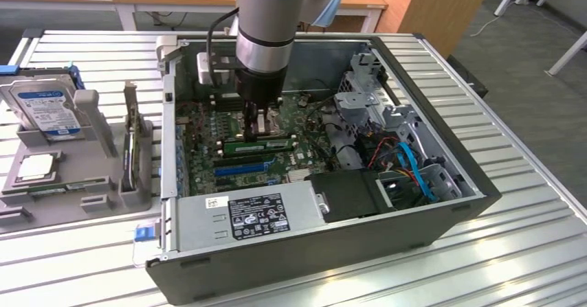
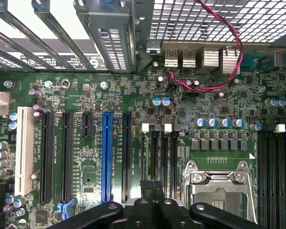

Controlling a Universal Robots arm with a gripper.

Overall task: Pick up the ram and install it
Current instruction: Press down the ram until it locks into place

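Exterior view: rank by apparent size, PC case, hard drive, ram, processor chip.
1. PC case
2. hard drive
3. and 4. ram and processor chip look about alike; ram is partly hidden by the gripper.

Bench (image 1: pixel 513 238) was ribbed bare metal with a dull shine, the case (image 1: pixel 303 262) matt dark grey, motherboard (image 2: pixel 181 119) glossy green, tool (image 2: pixel 157 212) smooth black plastic.
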